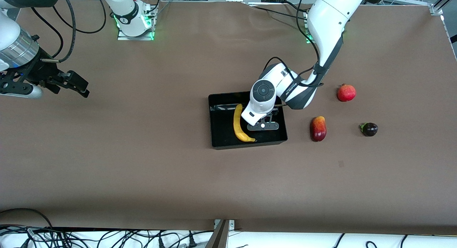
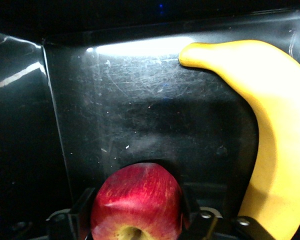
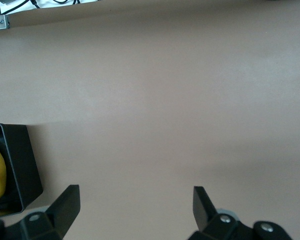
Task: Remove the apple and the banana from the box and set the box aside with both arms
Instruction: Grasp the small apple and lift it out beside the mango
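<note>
The black box (image 1: 221,140) lies mid-table with the yellow banana (image 1: 238,124) inside it. My left gripper (image 1: 263,122) reaches down into the box beside the banana. From the front its hand hides the apple. In the left wrist view the red-yellow apple (image 2: 137,200) fills the gap between the fingers (image 2: 82,212), which press against its sides just above the box floor (image 2: 140,115), and the banana (image 2: 275,125) curves alongside. My right gripper (image 1: 85,89) waits open over bare table toward the right arm's end. Nothing is between its fingers (image 3: 65,205).
Three loose fruits lie toward the left arm's end of the table: a round red one (image 1: 346,92), a red-yellow oval one (image 1: 318,128) and a small dark purple one (image 1: 369,129). The right wrist view catches the box corner (image 3: 20,165).
</note>
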Robot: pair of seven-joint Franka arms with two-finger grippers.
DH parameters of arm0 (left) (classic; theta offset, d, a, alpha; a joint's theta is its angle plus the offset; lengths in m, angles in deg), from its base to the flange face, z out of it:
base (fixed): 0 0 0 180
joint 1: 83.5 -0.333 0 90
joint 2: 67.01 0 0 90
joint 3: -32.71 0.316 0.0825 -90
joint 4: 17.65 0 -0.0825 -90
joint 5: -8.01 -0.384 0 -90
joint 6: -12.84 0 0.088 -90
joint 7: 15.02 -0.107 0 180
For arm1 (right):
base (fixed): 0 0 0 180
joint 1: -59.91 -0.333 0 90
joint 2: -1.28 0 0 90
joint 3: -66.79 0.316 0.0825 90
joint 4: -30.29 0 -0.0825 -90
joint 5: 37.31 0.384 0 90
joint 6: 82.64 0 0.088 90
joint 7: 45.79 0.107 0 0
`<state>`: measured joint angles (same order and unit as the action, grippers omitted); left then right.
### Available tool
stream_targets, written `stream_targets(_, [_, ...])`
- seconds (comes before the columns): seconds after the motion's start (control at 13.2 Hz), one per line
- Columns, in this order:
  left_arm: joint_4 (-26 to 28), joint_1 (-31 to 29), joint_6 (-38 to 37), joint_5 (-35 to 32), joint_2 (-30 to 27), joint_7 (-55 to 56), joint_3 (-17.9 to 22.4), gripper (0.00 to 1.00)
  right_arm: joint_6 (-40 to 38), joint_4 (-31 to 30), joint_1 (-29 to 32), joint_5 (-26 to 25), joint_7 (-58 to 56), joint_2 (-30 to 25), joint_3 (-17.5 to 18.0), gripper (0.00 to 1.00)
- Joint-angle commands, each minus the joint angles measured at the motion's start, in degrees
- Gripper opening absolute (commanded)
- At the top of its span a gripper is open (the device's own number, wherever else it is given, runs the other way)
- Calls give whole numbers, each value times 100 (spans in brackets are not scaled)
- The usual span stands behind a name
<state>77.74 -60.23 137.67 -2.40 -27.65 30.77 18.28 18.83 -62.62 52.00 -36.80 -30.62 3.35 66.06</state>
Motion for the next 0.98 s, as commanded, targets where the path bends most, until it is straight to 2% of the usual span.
stream_targets(0.0, [6, -24, -55, -137, -199, 184, -16, 0, 5, 63, -18, -95, 65, 5, -6, 100])
stream_targets(0.23, [-292, -393, -1439, 47, -892, 79, -103, 0, -4, 63, -9, -95, 65, 5, -6, 100])
stream_targets(0.3, [-302, -690, -1836, 457, -1182, -121, -95, 0, -4, 63, -9, -95, 65, 5, -6, 100])
stream_targets(0.38, [-267, -1050, -2240, 678, -1402, -759, -112, 0, -4, 63, -9, -95, 65, 5, -6, 100])
stream_targets(0.53, [-101, -1516, -3006, 646, -1676, -1946, -104, 0, -4, 63, -18, -95, 65, -4, -6, 100])
stream_targets(0.68, [687, -1922, -2773, 593, -2018, -2520, -112, 0, -13, 63, -18, -95, 74, -4, -6, 100])
stream_targets(0.91, [2566, -2151, -1204, 584, -2633, -2874, -112, 0, -13, 63, -18, -95, 74, -4, -6, 100])
